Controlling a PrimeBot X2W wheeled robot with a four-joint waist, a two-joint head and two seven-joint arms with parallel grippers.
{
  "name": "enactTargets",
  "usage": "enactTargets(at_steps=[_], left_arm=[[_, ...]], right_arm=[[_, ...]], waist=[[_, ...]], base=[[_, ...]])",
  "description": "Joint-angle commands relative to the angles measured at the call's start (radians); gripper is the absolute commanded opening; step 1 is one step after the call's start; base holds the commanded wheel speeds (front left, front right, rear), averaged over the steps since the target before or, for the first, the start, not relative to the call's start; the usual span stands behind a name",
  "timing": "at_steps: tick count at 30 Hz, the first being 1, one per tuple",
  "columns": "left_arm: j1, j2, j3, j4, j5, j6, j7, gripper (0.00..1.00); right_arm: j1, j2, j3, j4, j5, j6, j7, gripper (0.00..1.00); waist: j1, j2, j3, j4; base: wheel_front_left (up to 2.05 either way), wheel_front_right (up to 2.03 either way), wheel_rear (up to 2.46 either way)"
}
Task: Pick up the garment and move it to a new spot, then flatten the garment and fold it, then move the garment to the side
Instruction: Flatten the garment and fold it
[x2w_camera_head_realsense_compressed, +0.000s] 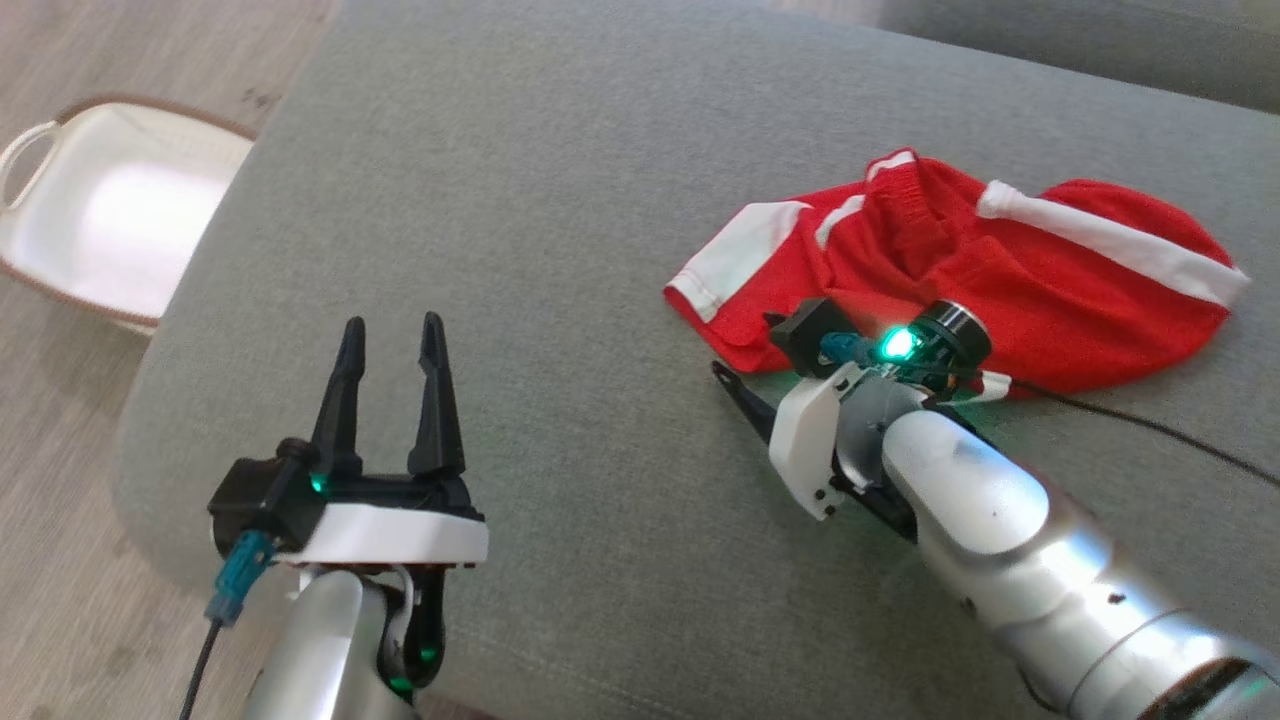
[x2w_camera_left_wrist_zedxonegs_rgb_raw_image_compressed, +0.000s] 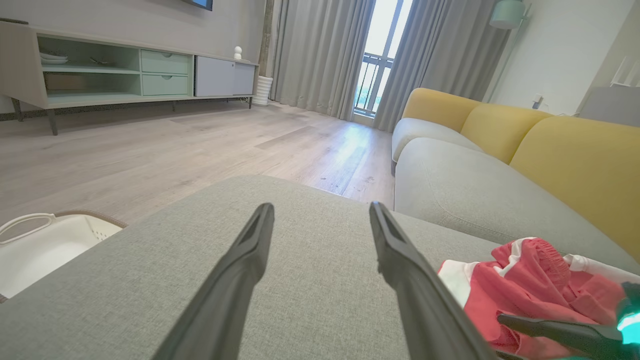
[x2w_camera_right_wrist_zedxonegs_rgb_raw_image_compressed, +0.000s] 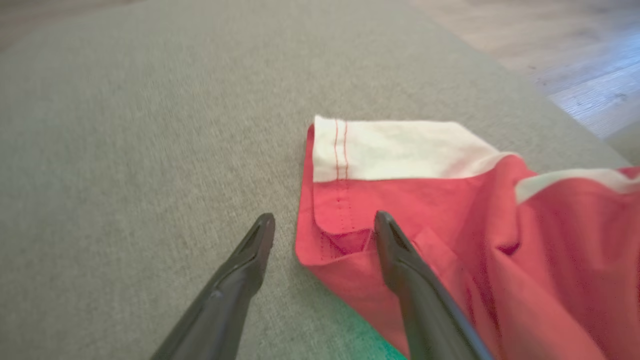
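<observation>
My right gripper (x2w_camera_right_wrist_zedxonegs_rgb_raw_image_compressed: 325, 222), wide open and empty, straddles the near left corner of the red garment (x2w_camera_head_realsense_compressed: 960, 280), which lies long from left to right on the right part of the grey cushion (x2w_camera_head_realsense_compressed: 560, 200). My left gripper (x2w_camera_head_realsense_compressed: 392, 335), also open and empty, stands well apart, further left.

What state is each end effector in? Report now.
Left end effector: open, holding nothing.
Right end effector: open, straddling the red garment at its edge, not gripping it.
</observation>
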Motion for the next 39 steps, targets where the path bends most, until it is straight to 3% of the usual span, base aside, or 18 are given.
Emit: enactTargets(at_steps=[1, 9, 10, 11, 18, 28, 39], left_arm=[[-0.04, 0.006, 0.019, -0.031, -0.01, 0.01, -0.005, 1.0], [-0.04, 0.006, -0.008, -0.04, -0.033, 0.03, -0.005, 1.0], [-0.04, 0.006, -0.008, -0.041, -0.034, 0.033, -0.005, 1.0], [-0.039, 0.006, -0.007, -0.042, -0.035, 0.036, -0.005, 1.0], [-0.038, 0.006, 0.026, -0.047, -0.022, 0.036, -0.005, 1.0], [-0.036, 0.006, 0.102, -0.053, 0.037, 0.008, -0.005, 1.0], [-0.028, 0.005, 0.138, -0.058, 0.067, -0.008, -0.005, 1.0]], right_arm=[[-0.037, 0.01, 0.022, 0.016, -0.003, -0.001, 0.008, 1.0], [-0.099, 0.02, 0.068, 0.177, -0.027, -0.001, 0.021, 1.0], [-0.106, 0.023, 0.066, 0.192, -0.028, -0.001, 0.015, 0.44], [-0.113, 0.026, 0.065, 0.204, -0.031, -0.001, 0.004, 0.0], [-0.13, 0.05, 0.021, 0.242, -0.022, -0.001, -0.099, 0.0], [-0.04, 0.059, -0.139, 0.184, -0.005, -0.001, -0.274, 0.0], [0.176, -0.105, -0.381, 0.038, -0.007, -0.001, -0.296, 0.0]], waist=[[-0.0001, 0.0, 0.013, 0.023], [-0.0001, 0.0, 0.023, 0.04], [-0.0001, 0.0, 0.024, 0.038], [-0.0001, 0.0, 0.024, 0.033], [-0.0001, 0.0, 0.008, -0.051], [-0.0001, 0.0, -0.047, -0.275], [-0.0001, 0.0, -0.079, -0.432]], base=[[0.0, 0.0, 0.0], [0.0, 0.0, 0.0], [0.0, 0.0, 0.0], [0.0, 0.0, 0.0], [0.0, 0.0, 0.0], [0.0, 0.0, 0.0], [0.0, 0.0, 0.0]])
